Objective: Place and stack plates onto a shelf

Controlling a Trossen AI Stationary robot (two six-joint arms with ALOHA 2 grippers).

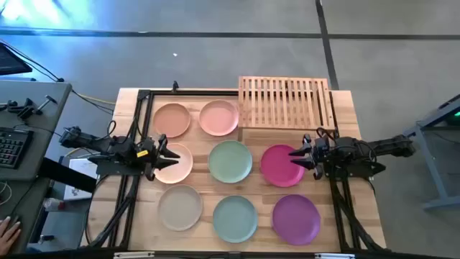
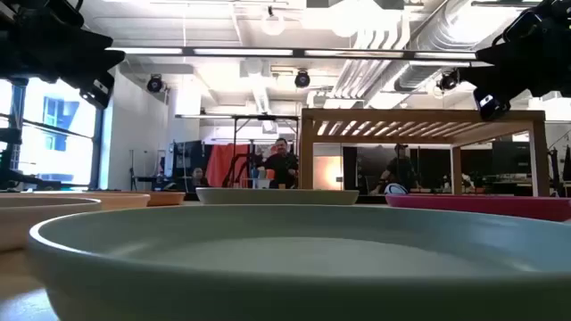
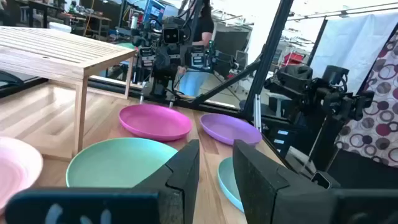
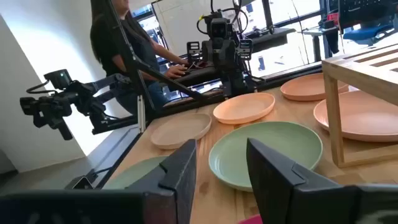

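Several plates lie flat on the plank table: peach [image 1: 171,119], pink [image 1: 218,117], a second peach [image 1: 180,167], mint green [image 1: 230,160], magenta [image 1: 279,170], beige [image 1: 180,207], teal [image 1: 235,218] and purple [image 1: 295,219]. The slatted wooden shelf [image 1: 286,103] stands on its legs at the far right, with nothing on it. My left gripper [image 1: 175,155] hangs open over the second peach plate, well above it. My right gripper [image 1: 293,159] hangs open over the magenta plate's right part. Both wrist views show a bare gap between the fingers of the left gripper [image 3: 216,167] and the right gripper [image 4: 221,163].
Black frame rails [image 1: 136,129] run along the table's left, far and right sides. A desk with a keyboard [image 1: 13,147] stands beyond the left edge, and a person's hand [image 1: 7,232] shows near it. People [image 2: 282,165] stand in the room behind the shelf.
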